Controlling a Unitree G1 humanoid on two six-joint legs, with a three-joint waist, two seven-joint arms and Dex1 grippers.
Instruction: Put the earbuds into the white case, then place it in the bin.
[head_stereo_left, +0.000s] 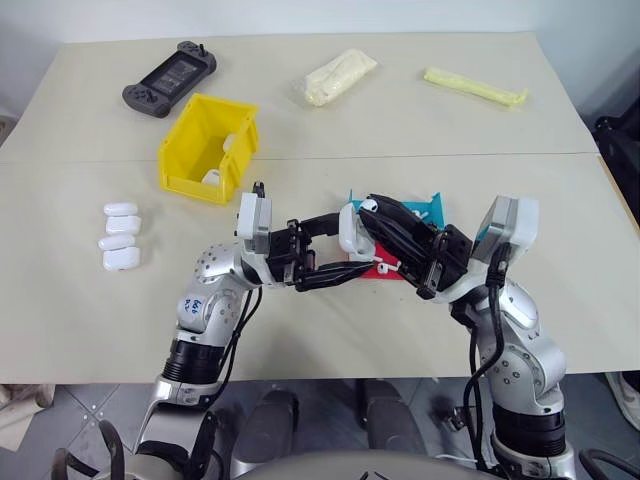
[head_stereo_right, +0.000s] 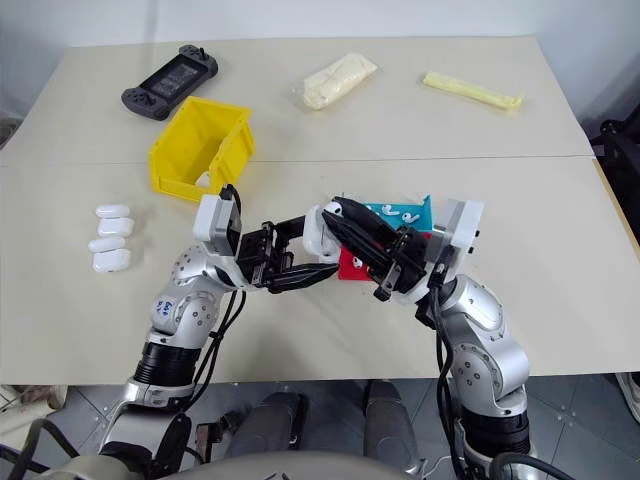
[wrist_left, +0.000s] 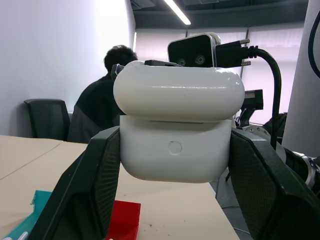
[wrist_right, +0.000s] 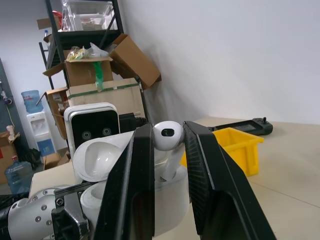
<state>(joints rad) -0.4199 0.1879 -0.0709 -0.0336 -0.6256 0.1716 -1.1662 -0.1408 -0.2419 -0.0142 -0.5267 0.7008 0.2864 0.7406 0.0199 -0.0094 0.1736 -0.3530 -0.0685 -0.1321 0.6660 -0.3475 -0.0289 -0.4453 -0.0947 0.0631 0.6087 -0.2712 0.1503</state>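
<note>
Now the right fingers (wrist_right: 167, 165), closed on a glossy white earbud (wrist_right: 167, 136), should lower it stem-first, straight into the open case (wrist_left: 176, 152) (lid flipped up); the left fingers (head_stereo_left: 345, 262) clamp that rounded white case above the tabletop (head_stereo_left: 80, 320), near the trays.

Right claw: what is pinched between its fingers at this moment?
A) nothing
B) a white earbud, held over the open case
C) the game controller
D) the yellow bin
B: the right claw grips a white earbud between its two black fingers, just above the open white case that the left claw holds by its sides.
</note>
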